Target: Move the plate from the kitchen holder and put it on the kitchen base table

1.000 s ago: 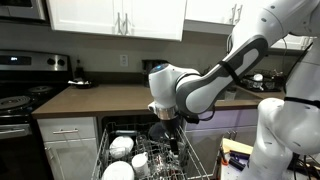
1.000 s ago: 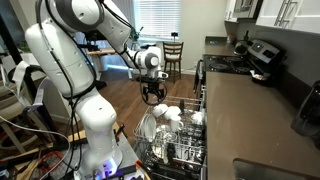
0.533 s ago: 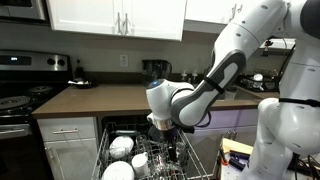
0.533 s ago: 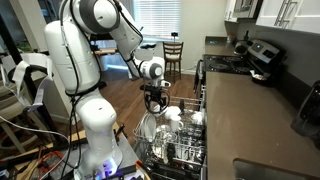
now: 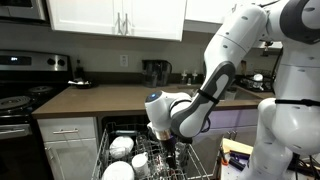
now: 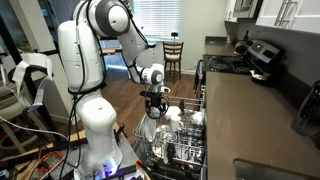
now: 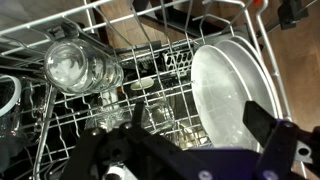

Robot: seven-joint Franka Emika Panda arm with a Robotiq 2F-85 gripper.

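- The black stove (image 5: 14, 100) sits at the far left, glossy and flat-topped, and is not part of the job.
- Beside it the kitchen base table (image 5: 100, 98) runs as a long, smooth brown slab over white panelled drawer fronts.
- Below its edge the kitchen holder (image 5: 140, 168) stands pulled out. It is a pale grey wire grid with thin upright tines, and rounded white crockery is slotted in on its left side.
- The gripper (image 5: 168, 150) hangs from the glossy white, rounded arm (image 5: 215, 85) and points down into the holder.
- In the wrist view a clear, ribbed glass jar (image 7: 80, 65) lies on its side among the wires at the left.
- The plate (image 7: 228, 88) stands on edge between tines on the right of that view. It is round, white and smooth with a raised rim, and is not yet lifted.
- The matte black fingers (image 7: 275, 135) are spread wide apart and hold nothing. The right one overlaps the plate's lower edge in that view, but contact cannot be told.
- Compared with a second ago, the gripper has dropped closer to the tines and the arm's wrist has come down with it. The crockery has not shifted.
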